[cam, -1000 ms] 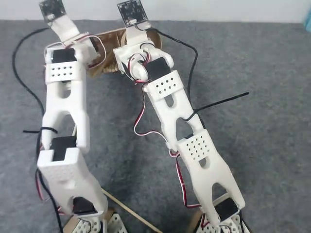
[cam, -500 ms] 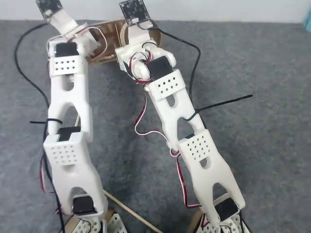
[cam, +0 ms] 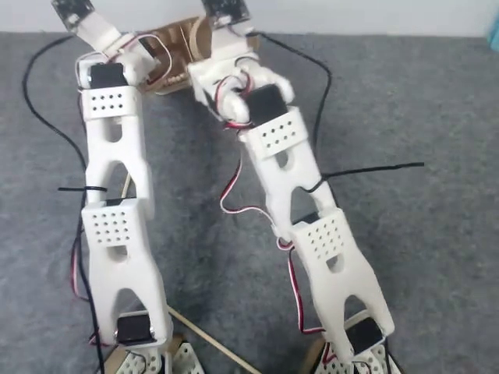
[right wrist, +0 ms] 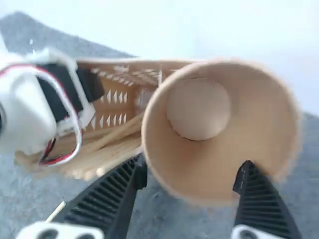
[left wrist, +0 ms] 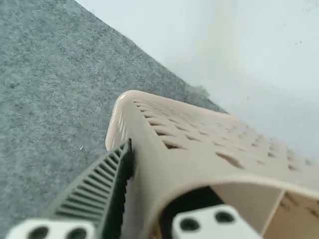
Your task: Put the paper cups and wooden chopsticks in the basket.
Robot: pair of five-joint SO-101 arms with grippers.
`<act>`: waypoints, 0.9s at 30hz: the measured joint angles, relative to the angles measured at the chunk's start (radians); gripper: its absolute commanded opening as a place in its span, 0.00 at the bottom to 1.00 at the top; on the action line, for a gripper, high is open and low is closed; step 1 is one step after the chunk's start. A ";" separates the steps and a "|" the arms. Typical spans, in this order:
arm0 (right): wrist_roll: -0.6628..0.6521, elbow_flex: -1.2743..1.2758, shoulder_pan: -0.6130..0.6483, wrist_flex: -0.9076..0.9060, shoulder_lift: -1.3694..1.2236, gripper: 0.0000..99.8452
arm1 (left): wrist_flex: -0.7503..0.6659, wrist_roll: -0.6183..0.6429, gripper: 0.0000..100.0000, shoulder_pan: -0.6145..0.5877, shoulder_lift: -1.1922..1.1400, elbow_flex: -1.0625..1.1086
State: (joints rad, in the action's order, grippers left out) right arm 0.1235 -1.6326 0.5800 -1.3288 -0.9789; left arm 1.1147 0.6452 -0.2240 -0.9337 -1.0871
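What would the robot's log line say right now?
right gripper: open by brown paper cup | left gripper: clamped on tan perforated plastic basket wall | wooden chopsticks: some in basket

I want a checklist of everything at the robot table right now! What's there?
Surface: grey carpet-like mat.
Job's things: paper cup standing in the basket; wooden chopsticks lying in the basket; one chopstick loose on the mat near the arm bases.
Clutter: nothing seen.
Grippers: right gripper open by the paper cup; left gripper clamps the basket's wall.
Cables: black cable loops over the mat; red and white wires run along the arms.
Surroundings: pale wall behind.
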 measured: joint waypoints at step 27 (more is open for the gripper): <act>0.006 -0.006 -0.215 -0.057 0.028 0.29 | 0.153 0.044 0.01 -0.015 -0.153 -0.304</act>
State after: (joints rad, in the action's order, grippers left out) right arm 0.1297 -1.6387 0.3652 -1.3855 -0.9513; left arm 1.2681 0.6897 -0.2394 -1.0871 -1.3909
